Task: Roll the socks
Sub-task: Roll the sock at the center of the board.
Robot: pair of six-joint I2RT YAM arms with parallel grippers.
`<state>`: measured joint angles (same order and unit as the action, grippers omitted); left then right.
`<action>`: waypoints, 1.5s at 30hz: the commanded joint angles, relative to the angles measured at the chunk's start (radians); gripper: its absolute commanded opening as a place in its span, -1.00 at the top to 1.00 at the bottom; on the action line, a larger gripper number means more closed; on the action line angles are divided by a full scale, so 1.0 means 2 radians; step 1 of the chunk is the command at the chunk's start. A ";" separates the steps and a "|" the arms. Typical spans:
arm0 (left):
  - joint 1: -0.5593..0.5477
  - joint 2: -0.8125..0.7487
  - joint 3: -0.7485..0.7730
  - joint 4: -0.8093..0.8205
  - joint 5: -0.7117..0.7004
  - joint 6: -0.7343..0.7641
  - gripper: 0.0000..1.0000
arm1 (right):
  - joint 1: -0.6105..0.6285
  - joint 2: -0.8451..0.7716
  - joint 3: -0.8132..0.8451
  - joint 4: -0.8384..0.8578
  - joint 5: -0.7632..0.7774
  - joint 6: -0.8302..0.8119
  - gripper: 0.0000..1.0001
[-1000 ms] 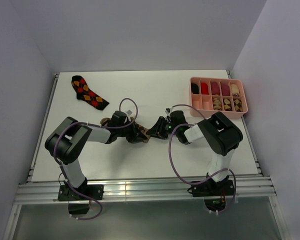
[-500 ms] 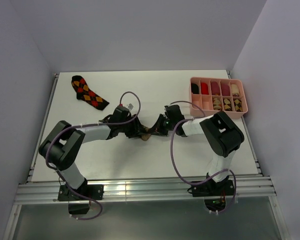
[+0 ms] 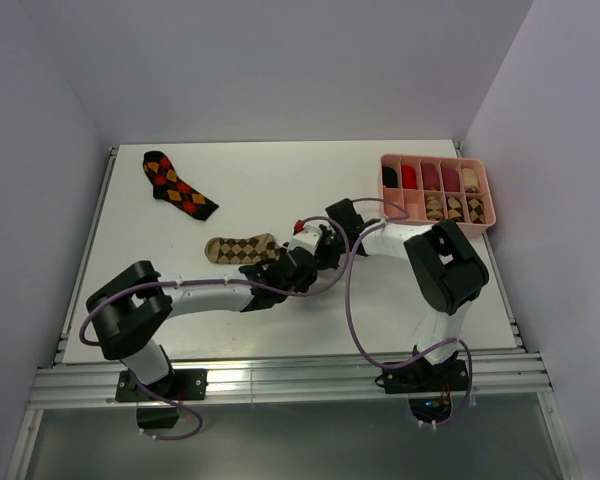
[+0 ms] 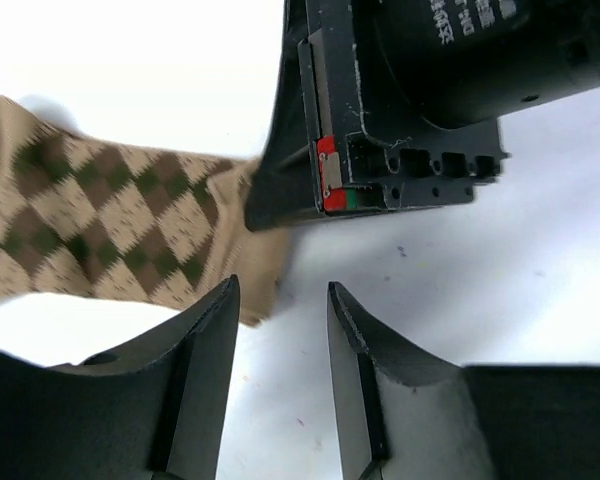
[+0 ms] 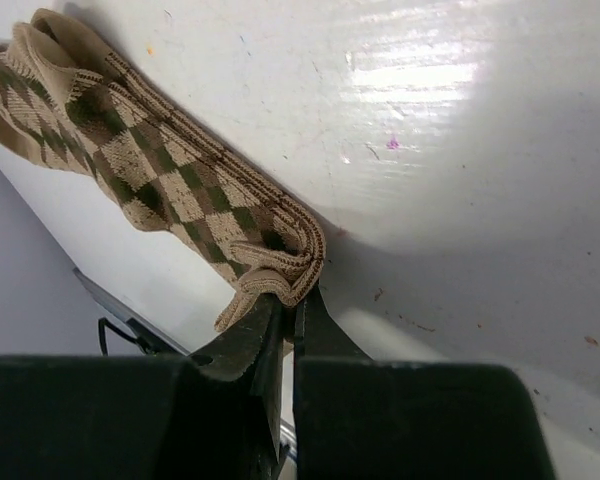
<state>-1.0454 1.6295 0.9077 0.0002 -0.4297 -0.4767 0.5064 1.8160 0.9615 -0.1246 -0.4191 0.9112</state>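
The tan-brown-cream argyle sock [image 3: 240, 249] lies stretched out flat on the white table, mid-table. My right gripper [image 3: 298, 245] is shut on its right end, and in the right wrist view the folded edge of the sock [image 5: 150, 150] is pinched between the closed fingertips [image 5: 292, 300]. My left gripper [image 3: 292, 268] sits just in front of that end, open and empty. In the left wrist view its gap [image 4: 280, 305] is over bare table, with the sock [image 4: 110, 215] to the left. The black-red-orange sock [image 3: 178, 184] lies flat at the far left.
A pink compartment tray [image 3: 485, 205] stands at the far right, with plain rolled socks in the back row and argyle-patterned rolls in front. The right gripper's black body [image 4: 400, 100] is close above my left fingers. The two arms crowd together at mid-table.
The sock was bunched between both grippers and now lies pulled out flat. My left gripper has let go and turned at the wrist. My right gripper has shifted slightly back, still holding the sock's end.
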 commanded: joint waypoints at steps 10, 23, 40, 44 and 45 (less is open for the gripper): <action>-0.024 0.066 0.022 0.060 -0.064 0.094 0.10 | 0.002 0.012 0.035 -0.052 0.002 -0.006 1.00; -0.035 0.117 0.029 0.017 -0.041 0.080 0.16 | -0.001 0.019 0.039 -0.048 -0.014 0.002 1.00; 0.006 0.077 0.030 -0.021 0.063 0.009 0.99 | -0.051 -0.109 -0.109 0.190 -0.064 0.059 0.13; 0.053 0.049 0.010 -0.005 0.188 -0.029 0.99 | -0.060 -0.149 -0.148 0.238 -0.044 0.064 -0.26; 0.063 0.040 0.006 -0.005 0.209 -0.036 0.99 | -0.062 -0.154 -0.155 0.254 -0.042 0.064 -0.29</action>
<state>-0.9718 1.7657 0.9535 0.0135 -0.2539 -0.4568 0.3958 1.5608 0.6891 0.2234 -0.5198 1.0191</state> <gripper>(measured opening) 0.046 0.626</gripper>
